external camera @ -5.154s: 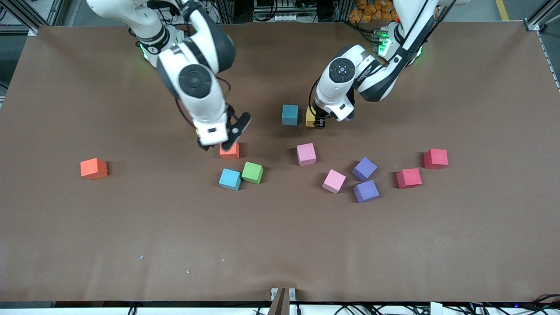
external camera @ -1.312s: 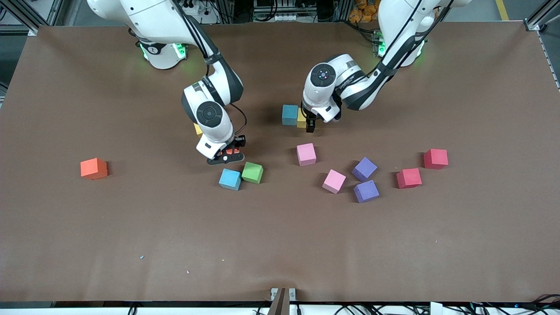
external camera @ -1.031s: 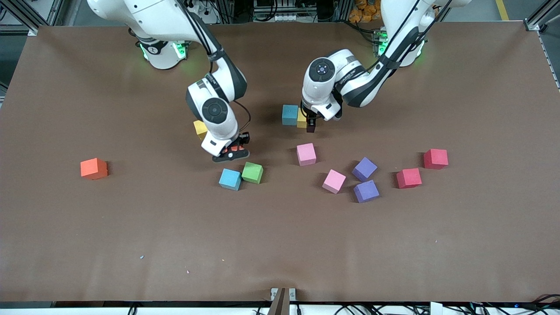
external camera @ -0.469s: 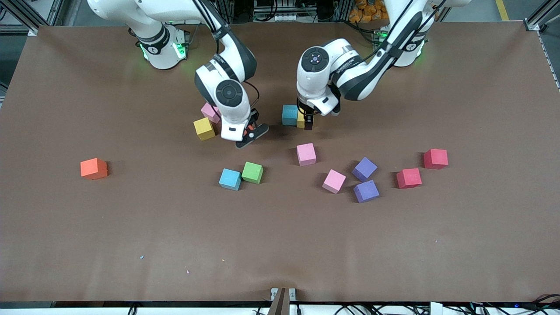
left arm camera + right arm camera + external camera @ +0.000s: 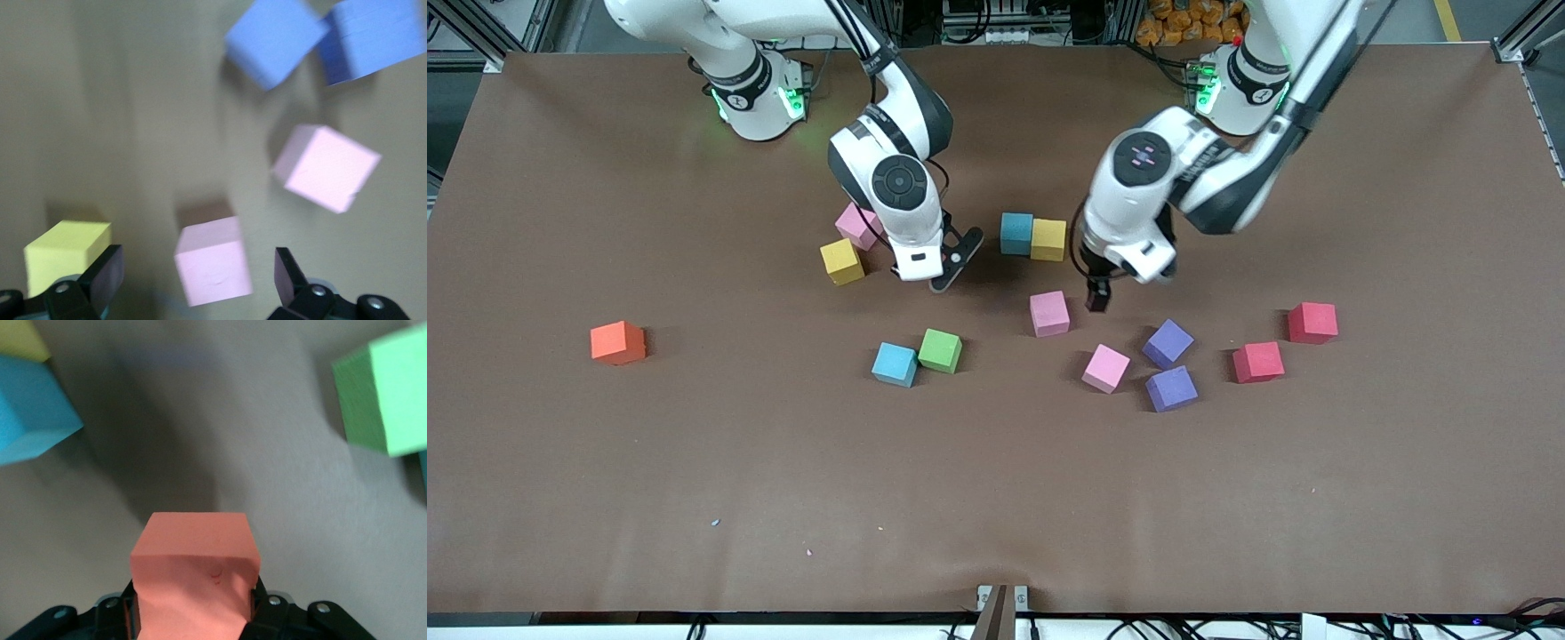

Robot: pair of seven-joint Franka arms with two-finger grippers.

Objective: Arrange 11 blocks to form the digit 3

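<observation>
- The right gripper (image 5: 947, 262) is clenched on an orange block (image 5: 195, 570), carried in the air just beside the teal block (image 5: 1016, 233) and yellow block (image 5: 1048, 239), which touch as the start of a bar.
- I'd judge the step is adding this orange cube to that row; it needs lowering flush against the teal one.
- The left gripper (image 5: 1098, 298) hangs released and empty over the table beside a pink block (image 5: 1048, 313).
- Count: two orange, two yellow, three pink, two purple, two red, one green, one teal, one light blue.
- No digit 3 exists yet; most blocks lie scattered.
</observation>
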